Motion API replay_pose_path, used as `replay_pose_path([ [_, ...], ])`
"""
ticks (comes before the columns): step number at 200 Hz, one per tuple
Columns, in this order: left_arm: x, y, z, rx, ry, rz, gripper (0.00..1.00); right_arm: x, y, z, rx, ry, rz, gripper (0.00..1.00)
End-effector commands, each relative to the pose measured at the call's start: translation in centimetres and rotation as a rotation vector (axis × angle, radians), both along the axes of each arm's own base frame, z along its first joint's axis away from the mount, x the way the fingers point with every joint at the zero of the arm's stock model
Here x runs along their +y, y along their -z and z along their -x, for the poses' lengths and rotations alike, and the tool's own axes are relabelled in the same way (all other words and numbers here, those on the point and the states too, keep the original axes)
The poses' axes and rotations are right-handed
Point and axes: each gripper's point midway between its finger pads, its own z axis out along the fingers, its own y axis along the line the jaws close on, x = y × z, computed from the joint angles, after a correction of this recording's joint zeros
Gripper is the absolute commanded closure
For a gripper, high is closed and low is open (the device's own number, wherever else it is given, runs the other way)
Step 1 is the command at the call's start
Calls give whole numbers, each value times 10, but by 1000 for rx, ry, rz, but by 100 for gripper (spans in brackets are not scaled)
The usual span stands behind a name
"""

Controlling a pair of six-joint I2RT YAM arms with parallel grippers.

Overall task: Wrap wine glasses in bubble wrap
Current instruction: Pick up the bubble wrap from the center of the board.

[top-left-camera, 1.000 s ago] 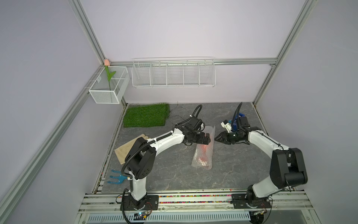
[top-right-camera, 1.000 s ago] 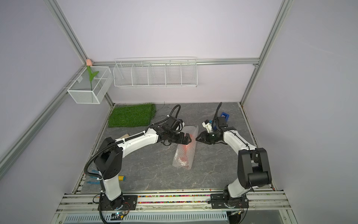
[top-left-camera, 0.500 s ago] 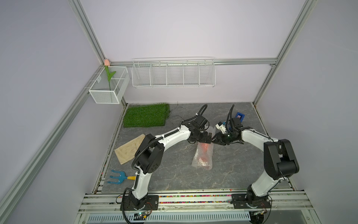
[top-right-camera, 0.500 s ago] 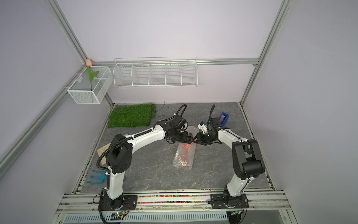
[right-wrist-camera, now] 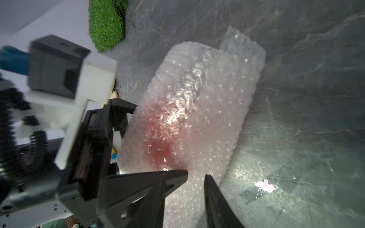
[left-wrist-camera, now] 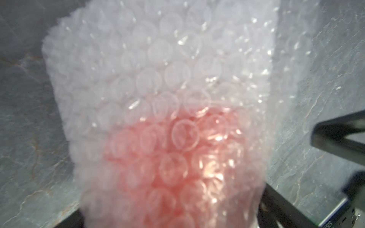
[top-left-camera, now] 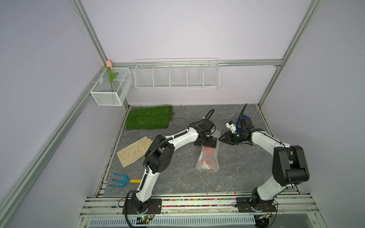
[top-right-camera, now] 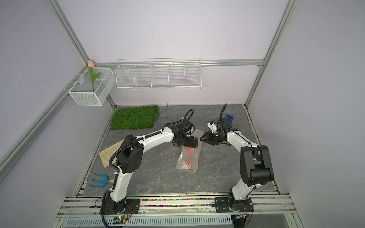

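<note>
The bubble wrap (top-left-camera: 207, 161) (top-right-camera: 187, 161) lies rolled into a tube on the table. The red-orange wine glass (top-left-camera: 208, 153) (top-right-camera: 188, 152) shows through it as a blurred red patch (left-wrist-camera: 177, 167) (right-wrist-camera: 158, 138). My left gripper (top-left-camera: 208, 143) (top-right-camera: 190, 143) (left-wrist-camera: 177, 215) stands wide open over the roll's far half, one finger on either side. My right gripper (top-left-camera: 220, 138) (top-right-camera: 201, 138) (right-wrist-camera: 195, 174) hovers at the roll's far end, jaws a narrow gap apart, with the wrap showing beneath the gap. The wrap hides the goblet's stem and foot.
A green grass mat (top-left-camera: 149, 117) lies at the back left, with a beige glove (top-left-camera: 134, 151) and a blue hand rake (top-left-camera: 122, 179) along the left edge. A small blue object (top-right-camera: 229, 118) sits behind the right arm. Wire baskets (top-left-camera: 176, 74) hang on the back wall.
The left arm's elbow has swung right, uncovering the glove and the rake. The right arm's elbow shifted left a little. Both grippers stay at the roll's far end, jaws unchanged.
</note>
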Motion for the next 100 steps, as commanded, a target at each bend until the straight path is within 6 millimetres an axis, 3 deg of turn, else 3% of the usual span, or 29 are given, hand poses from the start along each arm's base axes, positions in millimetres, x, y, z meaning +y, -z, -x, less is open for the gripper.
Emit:
replay_pose_path([
  [1,1,6,0,-4,13,-45,0,-5,-9,3,-5,13,-6,64],
  [48,-3,9,-5,-13,-3,-30,4,-9,-12,6,-9,18,0,64],
  [100,-9,-23,-19,-115,-13,160,17,-18,-30,8,-57,38,25,64],
])
